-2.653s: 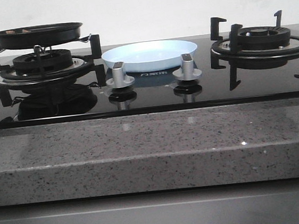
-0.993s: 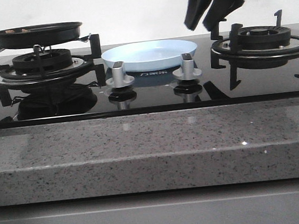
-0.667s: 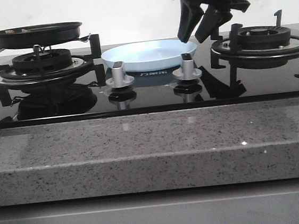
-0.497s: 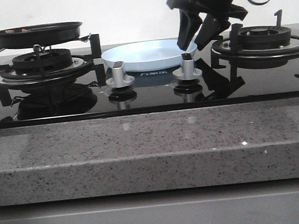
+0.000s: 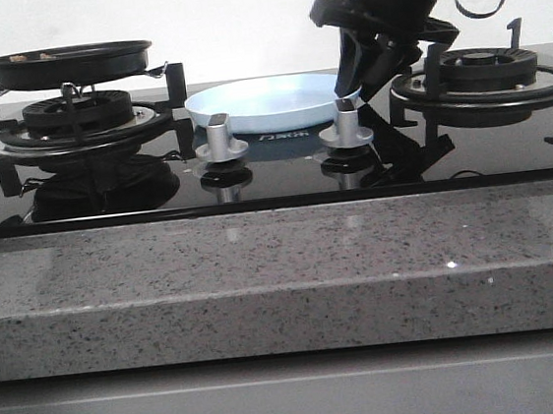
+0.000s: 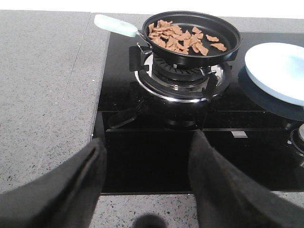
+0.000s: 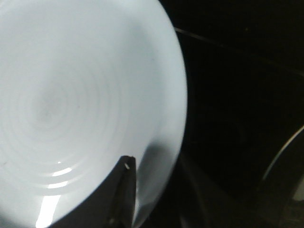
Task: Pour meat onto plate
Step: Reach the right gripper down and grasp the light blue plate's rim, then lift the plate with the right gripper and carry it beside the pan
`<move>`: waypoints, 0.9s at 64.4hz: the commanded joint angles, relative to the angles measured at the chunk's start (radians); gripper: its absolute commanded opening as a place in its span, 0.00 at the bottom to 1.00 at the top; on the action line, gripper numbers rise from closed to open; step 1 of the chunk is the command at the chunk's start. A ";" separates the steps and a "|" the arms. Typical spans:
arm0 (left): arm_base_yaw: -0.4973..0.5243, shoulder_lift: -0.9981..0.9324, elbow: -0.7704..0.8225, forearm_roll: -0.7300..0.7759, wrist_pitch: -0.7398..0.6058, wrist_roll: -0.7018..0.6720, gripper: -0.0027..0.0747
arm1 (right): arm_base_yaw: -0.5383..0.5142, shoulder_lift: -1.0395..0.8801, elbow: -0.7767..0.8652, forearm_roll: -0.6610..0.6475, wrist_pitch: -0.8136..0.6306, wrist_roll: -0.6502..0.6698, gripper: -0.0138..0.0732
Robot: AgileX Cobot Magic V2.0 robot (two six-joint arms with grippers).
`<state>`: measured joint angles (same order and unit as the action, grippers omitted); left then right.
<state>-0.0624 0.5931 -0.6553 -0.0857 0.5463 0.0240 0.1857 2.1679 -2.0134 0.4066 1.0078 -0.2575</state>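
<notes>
You are looking at a kitchen. A glossy black glass gas hob [image 5: 283, 172] is set into a speckled grey stone countertop [image 5: 284, 280], with a plain white wall behind it. The hob has a black cast-iron burner with pan supports [image 5: 79, 117] at its left edge and another [image 5: 480, 75] at its right edge, and two silver control knobs [image 5: 221, 139] near its front edge. A black frying pan with a pale green handle [image 6: 192, 35] sits on the left burner.
</notes>
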 commanded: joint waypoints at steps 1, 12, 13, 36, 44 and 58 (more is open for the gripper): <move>0.001 0.008 -0.035 -0.006 -0.071 -0.001 0.53 | 0.000 -0.053 -0.034 0.021 -0.013 -0.006 0.37; 0.001 0.008 -0.035 -0.006 -0.071 -0.001 0.53 | 0.000 -0.053 -0.034 0.021 -0.017 -0.006 0.17; 0.001 0.008 -0.035 -0.006 -0.071 -0.001 0.53 | 0.000 -0.053 -0.034 0.021 -0.017 -0.006 0.15; 0.001 0.008 -0.035 -0.006 -0.071 -0.001 0.53 | -0.003 -0.068 -0.061 0.035 -0.056 0.040 0.02; 0.001 0.008 -0.035 -0.006 -0.071 -0.001 0.53 | -0.006 -0.113 -0.069 0.035 -0.056 0.058 0.02; 0.001 0.008 -0.035 -0.006 -0.071 -0.001 0.53 | -0.007 -0.233 -0.051 0.039 -0.024 0.076 0.02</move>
<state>-0.0624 0.5931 -0.6553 -0.0857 0.5463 0.0240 0.1857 2.0575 -2.0435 0.4139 1.0058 -0.1876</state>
